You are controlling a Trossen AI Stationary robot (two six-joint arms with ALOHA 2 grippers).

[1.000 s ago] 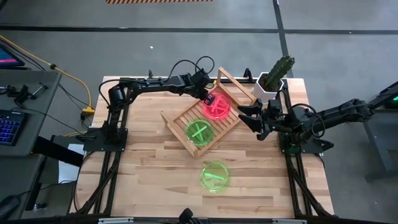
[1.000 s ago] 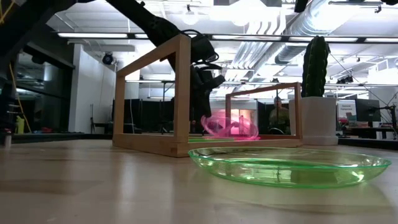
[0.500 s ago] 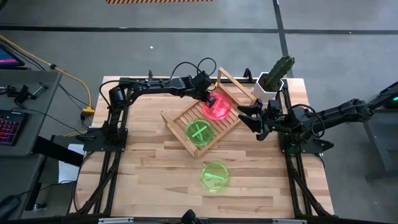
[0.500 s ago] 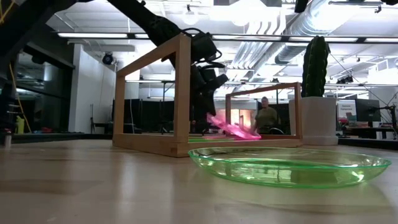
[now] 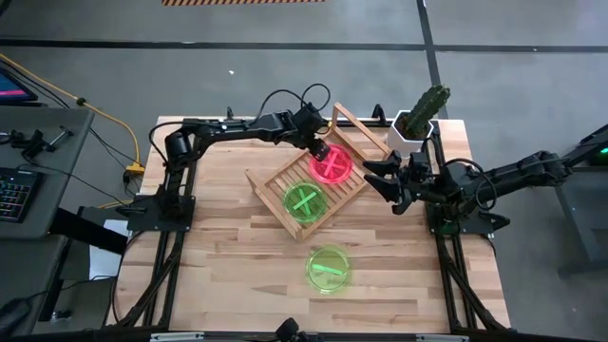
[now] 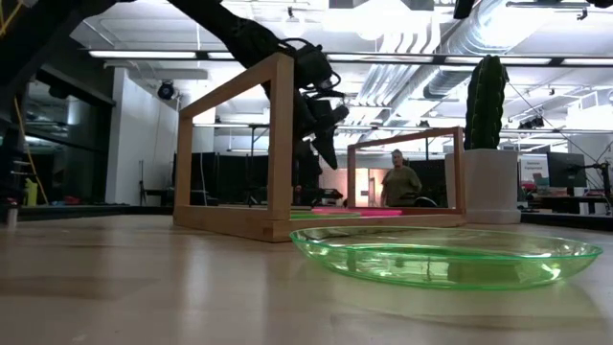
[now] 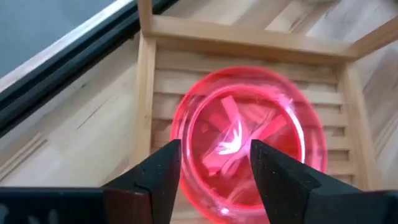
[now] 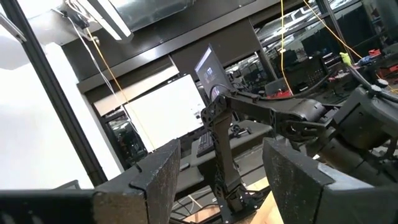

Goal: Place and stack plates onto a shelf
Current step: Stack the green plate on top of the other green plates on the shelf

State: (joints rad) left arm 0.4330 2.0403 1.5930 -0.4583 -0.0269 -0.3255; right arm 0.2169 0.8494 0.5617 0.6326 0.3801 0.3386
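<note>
The round translucent pink-red plastic plate (image 5: 332, 163), tilted in the left claw (image 5: 318, 149) a moment ago, now lies flat on the light wooden slatted shelf (image 5: 275, 180) beside a green plate (image 5: 306, 201), claw open above it, so this placement looks done, while the right claw (image 5: 384, 180) waits open above the worktop.

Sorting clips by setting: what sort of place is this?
Likely a robotics lab or open workshop: ceiling ducts, a keyboard on a side desk, another robot arm beyond the wooden table.
</note>
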